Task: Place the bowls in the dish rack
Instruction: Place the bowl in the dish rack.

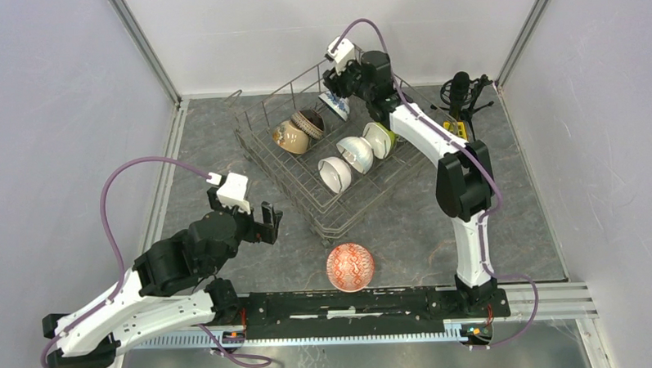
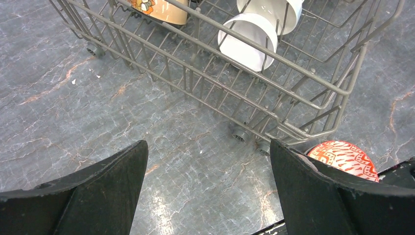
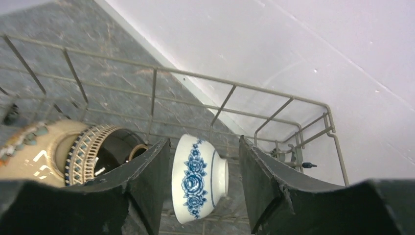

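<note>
The grey wire dish rack (image 1: 266,166) stands mid-table and holds a tan bowl (image 1: 290,138), a dark brown bowl (image 1: 310,121), two white bowls (image 1: 335,174) and a lime green bowl (image 1: 381,138). A blue-and-white bowl (image 3: 198,178) stands on edge at the rack's far corner. My right gripper (image 3: 204,141) is open around it, and a gap shows between the bowl's foot and the right finger. A red patterned bowl (image 1: 350,267) sits on the table in front of the rack. My left gripper (image 2: 208,143) is open and empty over bare table, left of the rack's near corner (image 2: 313,81).
A black microphone stand (image 1: 460,96) is at the back right, beside the right arm. Grey walls close in the table on three sides. A black rail (image 1: 351,302) runs along the near edge, just in front of the red bowl.
</note>
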